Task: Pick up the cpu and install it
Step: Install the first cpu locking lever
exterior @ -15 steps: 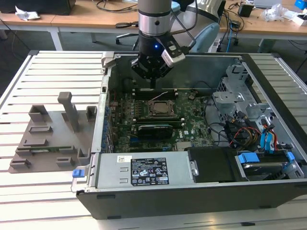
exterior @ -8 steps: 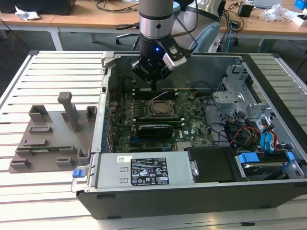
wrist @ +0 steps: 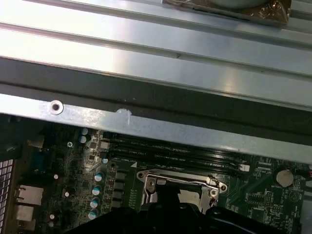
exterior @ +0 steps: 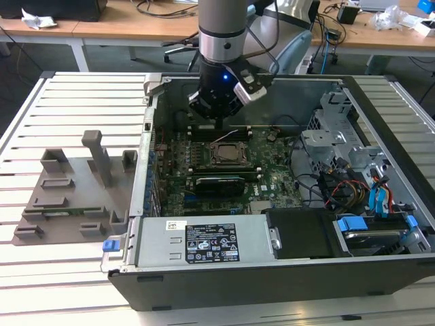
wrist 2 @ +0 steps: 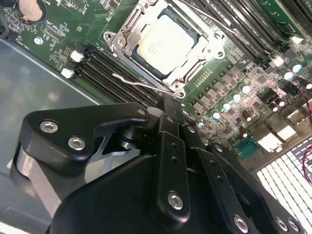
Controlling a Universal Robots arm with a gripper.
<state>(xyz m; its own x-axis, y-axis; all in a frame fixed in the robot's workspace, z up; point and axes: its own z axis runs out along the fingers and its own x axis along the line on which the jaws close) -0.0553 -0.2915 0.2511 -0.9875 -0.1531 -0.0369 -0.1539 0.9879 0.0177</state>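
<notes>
here one cpu sits in one socket frame, the pincer closed, empty.

Item: the cpu, small flat square chip.
Finish: pale silvery metal top, thin darker rim showing.
Pose: lying flat, top facing up.
Location: sitting seated inside the metal socket frame on the green motherboard; also showing in the exterior view.
</notes>
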